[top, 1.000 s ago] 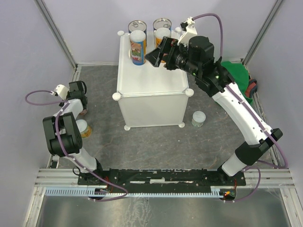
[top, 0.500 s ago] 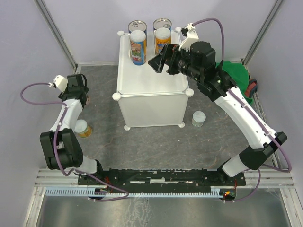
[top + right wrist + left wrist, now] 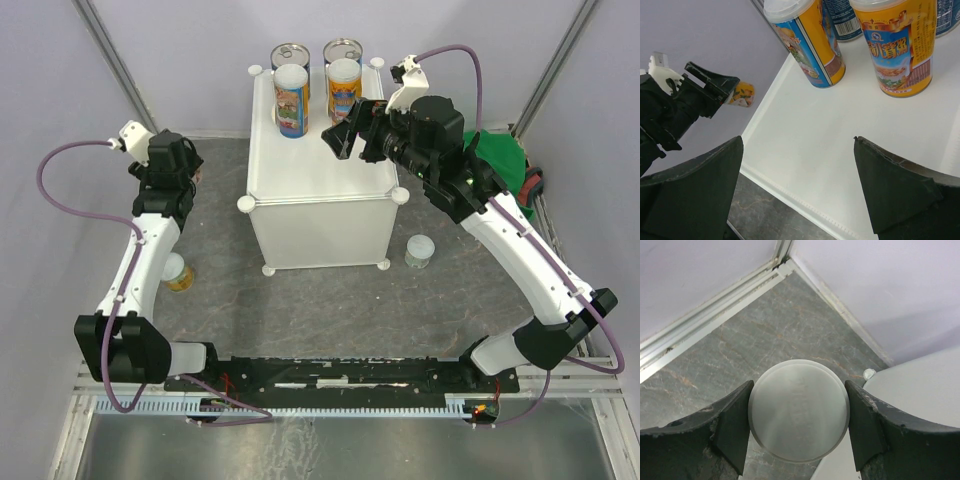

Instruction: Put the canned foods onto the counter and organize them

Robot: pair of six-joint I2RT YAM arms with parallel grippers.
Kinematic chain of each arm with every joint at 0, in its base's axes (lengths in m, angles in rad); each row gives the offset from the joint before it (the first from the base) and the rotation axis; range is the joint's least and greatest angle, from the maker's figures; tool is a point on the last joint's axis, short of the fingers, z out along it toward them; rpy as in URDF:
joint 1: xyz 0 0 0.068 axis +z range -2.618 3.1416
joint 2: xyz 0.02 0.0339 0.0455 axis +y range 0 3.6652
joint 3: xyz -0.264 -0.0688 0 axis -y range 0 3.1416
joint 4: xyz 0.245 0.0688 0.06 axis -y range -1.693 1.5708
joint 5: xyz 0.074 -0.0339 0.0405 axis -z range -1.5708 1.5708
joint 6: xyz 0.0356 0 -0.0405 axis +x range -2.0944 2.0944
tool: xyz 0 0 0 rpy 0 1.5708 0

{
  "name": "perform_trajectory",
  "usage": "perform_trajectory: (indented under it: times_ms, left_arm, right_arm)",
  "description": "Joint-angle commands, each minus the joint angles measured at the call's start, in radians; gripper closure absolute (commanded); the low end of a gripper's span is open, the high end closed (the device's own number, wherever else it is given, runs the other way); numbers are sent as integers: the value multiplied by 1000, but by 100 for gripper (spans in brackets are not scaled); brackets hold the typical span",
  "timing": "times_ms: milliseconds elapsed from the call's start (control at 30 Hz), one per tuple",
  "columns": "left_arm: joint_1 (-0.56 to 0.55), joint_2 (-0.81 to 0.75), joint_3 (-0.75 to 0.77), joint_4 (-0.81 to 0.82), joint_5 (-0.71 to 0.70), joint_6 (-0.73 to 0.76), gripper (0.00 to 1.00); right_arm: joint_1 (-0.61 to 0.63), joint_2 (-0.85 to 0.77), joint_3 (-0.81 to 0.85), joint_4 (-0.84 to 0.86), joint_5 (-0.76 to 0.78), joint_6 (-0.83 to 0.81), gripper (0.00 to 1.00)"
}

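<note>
Gripping a small white-lidded cylindrical can (image 3: 798,410), left fingers (image 3: 730,435) squeeze its stiff, likely slick sides. Right fingers (image 3: 690,190) gape empty.

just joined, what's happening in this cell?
The left gripper is shut on a white-lidded can, held off the floor left of the counter. The right gripper hangs open over the counter, empty. At its far end stand two silver-topped cans, a colourful can and a yellow can. Two sit on the floor: an orange-labelled can and a pale green can.
</note>
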Motion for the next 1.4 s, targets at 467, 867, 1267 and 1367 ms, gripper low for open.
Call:
perform_trajectory:
  times_ms: [467, 867, 1267, 1367]
  left_arm:
    - [-95, -179, 236, 158, 167, 335, 97]
    - [-158, -149, 310, 241, 516, 424, 97]
    - [-296, -27, 486, 104, 672, 580, 97]
    - [-338, 0, 526, 56, 672, 618, 97]
  right_arm:
    - [-7, -52, -7, 82, 54, -19, 1]
    - [-14, -66, 1, 45, 120, -30, 1]
    - [-18, -105, -31, -24, 236, -66, 1]
    - [-18, -122, -51, -39, 273, -80, 1]
